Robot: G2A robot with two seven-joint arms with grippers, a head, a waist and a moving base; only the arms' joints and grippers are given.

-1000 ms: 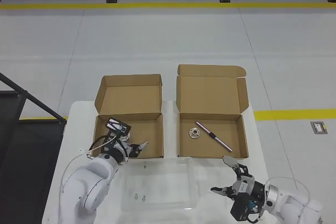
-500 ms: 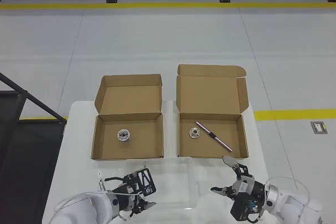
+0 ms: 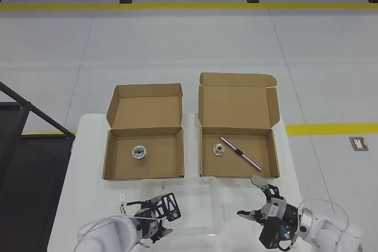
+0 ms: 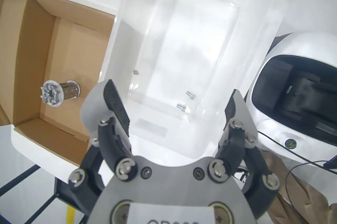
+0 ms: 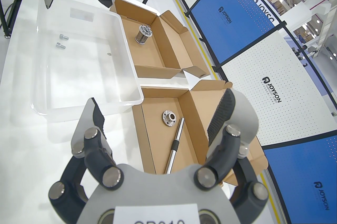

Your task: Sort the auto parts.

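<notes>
From left box (image 3: pixel 157 162), left gripper (image 4: pixel 172 92) withdrew to tray (image 4: pixel 126 11), fingers (image 4: pixel 117 103) spread; right gripper (image 5: pixel 160 101) spread too.

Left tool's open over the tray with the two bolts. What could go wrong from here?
1. The two bolts lie close together, so the left tool might pinch both or flick one away.
2. They sit near a wall of the clear tray; the tool could catch it and shove the tray.

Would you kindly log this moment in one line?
left gripper open over clear bin | right gripper open | bin: two bolts | left box: flanged cylinder | right box: flange disc, rod
</notes>
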